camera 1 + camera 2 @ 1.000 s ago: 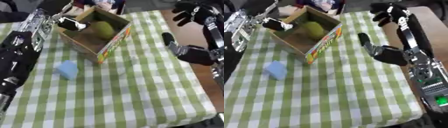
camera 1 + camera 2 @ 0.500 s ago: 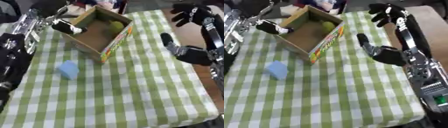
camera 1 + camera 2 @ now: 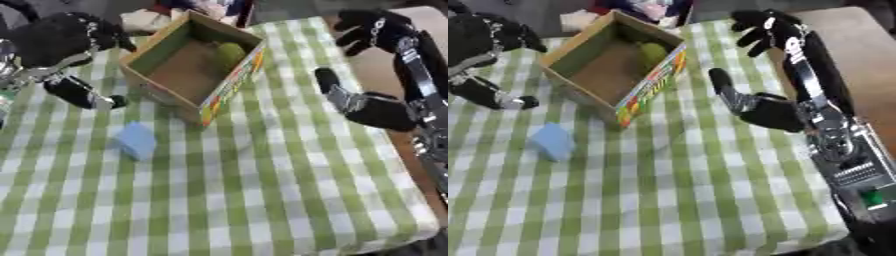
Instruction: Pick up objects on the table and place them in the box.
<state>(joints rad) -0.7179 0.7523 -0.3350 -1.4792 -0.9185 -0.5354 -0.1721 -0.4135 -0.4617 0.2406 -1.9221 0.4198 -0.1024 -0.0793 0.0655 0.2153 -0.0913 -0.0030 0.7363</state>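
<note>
An open cardboard box with a printed colourful side stands tilted at the far middle of the green checked tablecloth. A yellow-green rounded object lies inside it at the far corner. A light blue block lies on the cloth in front of the box's left corner. My left hand hovers left of the box, open and holding nothing, one finger reaching down toward the cloth. Raised at the far right, my right hand is open with fingers spread, clear of the box.
My right thumb hangs over the cloth just right of the box. A brown surface lies beyond the table's right edge. Small white and pink things sit behind the box at the far edge.
My left hand has drawn back from over the box's left rim, going left, and holds nothing. The right arm has barely moved.
</note>
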